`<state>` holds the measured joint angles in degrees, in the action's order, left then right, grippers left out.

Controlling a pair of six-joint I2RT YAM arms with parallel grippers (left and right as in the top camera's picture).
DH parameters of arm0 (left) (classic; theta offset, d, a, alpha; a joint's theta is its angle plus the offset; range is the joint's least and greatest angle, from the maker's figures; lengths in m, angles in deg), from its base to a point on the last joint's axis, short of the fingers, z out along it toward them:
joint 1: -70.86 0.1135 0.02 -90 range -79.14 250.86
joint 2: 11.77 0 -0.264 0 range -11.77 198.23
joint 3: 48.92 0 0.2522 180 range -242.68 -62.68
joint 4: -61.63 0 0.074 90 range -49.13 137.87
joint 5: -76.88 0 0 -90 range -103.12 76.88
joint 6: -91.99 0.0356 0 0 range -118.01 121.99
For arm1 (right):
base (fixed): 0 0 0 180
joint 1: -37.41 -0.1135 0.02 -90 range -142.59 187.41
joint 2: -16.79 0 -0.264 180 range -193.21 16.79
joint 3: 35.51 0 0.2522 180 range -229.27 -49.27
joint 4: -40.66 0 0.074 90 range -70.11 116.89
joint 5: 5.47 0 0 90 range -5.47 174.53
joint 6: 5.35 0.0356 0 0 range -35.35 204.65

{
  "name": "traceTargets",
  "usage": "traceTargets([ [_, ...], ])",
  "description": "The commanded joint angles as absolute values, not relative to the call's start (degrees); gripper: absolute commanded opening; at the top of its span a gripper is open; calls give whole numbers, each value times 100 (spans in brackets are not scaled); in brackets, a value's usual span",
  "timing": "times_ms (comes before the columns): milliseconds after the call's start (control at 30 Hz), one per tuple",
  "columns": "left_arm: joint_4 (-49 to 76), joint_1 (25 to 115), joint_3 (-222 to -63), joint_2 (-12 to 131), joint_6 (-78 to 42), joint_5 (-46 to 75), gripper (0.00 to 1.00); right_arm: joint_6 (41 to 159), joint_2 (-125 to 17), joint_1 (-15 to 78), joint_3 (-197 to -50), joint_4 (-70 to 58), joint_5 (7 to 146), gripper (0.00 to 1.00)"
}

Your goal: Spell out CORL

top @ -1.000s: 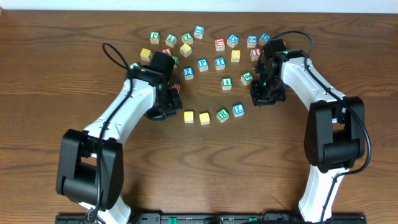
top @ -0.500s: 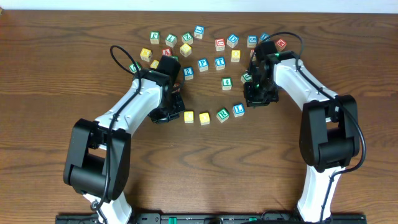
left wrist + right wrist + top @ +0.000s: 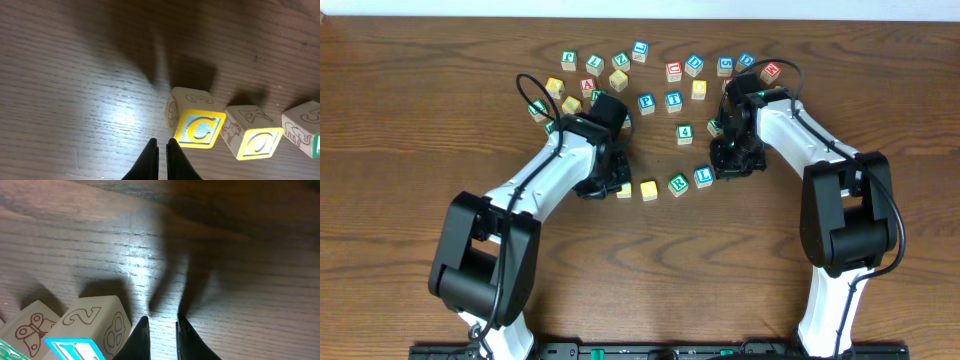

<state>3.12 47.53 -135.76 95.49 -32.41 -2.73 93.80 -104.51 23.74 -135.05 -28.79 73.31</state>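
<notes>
Table [image 3: 400, 150]: dark wood. We are seeing both arms reaching in over it, and every cube is resting directly on its surface.
CORL row: we are counting four cubes lying in a line near the middle of the table, climbing slightly toward the right.
C cube [image 3: 199, 129]: this one is sitting at the left end of the row and showing a yellow-framed face with a yellow C. In the overhead view the left arm is partly covering it.
O cube [image 3: 256, 142]: it is lying just beside the C cube and also showing a yellow-framed face. We can tell that the two are not touching.
R cube [image 3: 677, 184]: white face with a green letter, sitting third in the row with a small gap on either side.
L cube [image 3: 703, 177]: white face with a blue letter, closing the row on the right. In the right wrist view it is showing a side carved with a 2.
Left end effector [image 3: 162, 147]: it is hovering just left of the C cube with its fingers almost together, leaving only a thin slit, and gripping nothing.
Right end effector [image 3: 161, 324]: it is hovering just beside the L cube with its fingers narrowly apart. Bare table is showing between them, and they are gripping nothing.
Loose cubes [image 3: 674, 101]: these are lying scattered on the table beyond the row, well apart from it.
</notes>
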Motion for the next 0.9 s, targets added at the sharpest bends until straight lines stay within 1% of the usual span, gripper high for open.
traceTargets([
  [0,301,4753,-13503,9619,-3284,-325,8,9445,-10508,2278,-13474,-2881,7230,13],
  [867,515,4480,-13503,9621,-3652,-153,8,9443,-10508,1887,-13474,-2839,7233,13],
])
